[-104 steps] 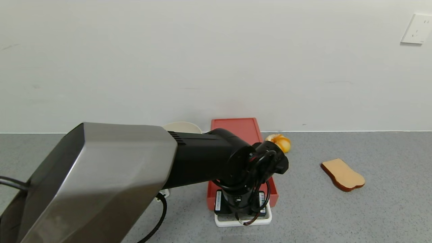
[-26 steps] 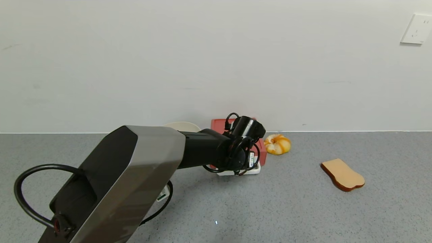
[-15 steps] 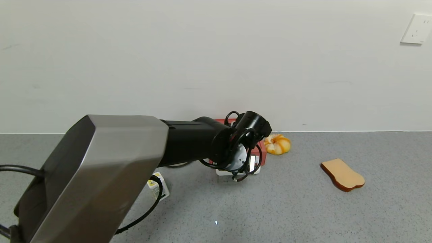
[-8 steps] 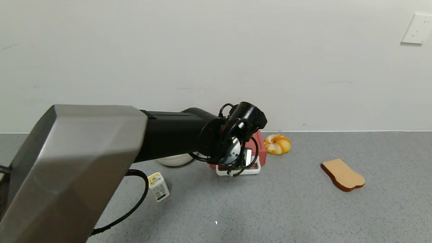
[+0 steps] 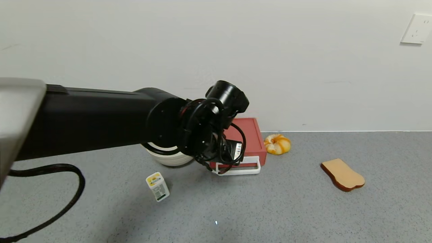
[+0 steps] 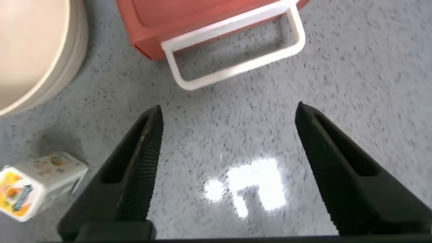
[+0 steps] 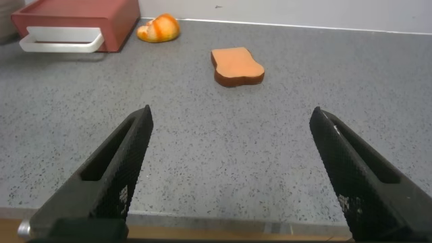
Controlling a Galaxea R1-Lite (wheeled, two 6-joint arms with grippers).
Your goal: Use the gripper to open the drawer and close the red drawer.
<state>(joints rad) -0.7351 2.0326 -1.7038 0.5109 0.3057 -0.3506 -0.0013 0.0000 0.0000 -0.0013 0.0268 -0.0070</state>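
Observation:
The salmon-red drawer (image 5: 249, 139) sits against the back wall, its tray pushed in and its white loop handle (image 5: 240, 169) facing me. My left gripper (image 5: 223, 156) hangs above the table just in front of and left of the handle, touching nothing. In the left wrist view the left gripper (image 6: 229, 115) is open and empty over bare table, with the handle (image 6: 233, 52) and drawer front (image 6: 196, 17) beyond its fingertips. My right gripper (image 7: 233, 115) is open and empty, low near the table's front edge, far from the drawer (image 7: 74, 17).
A beige bowl (image 5: 167, 157) stands left of the drawer. A small carton (image 5: 157, 186) lies in front of the bowl. A bread roll (image 5: 277, 144) sits right of the drawer and a bread slice (image 5: 342, 174) farther right. A wall outlet (image 5: 416, 28) is at the upper right.
The drawer tray, pulled out at first, is now pushed in. My left arm has let go of the handle, risen and drawn back to the left, uncovering the bowl and carton.

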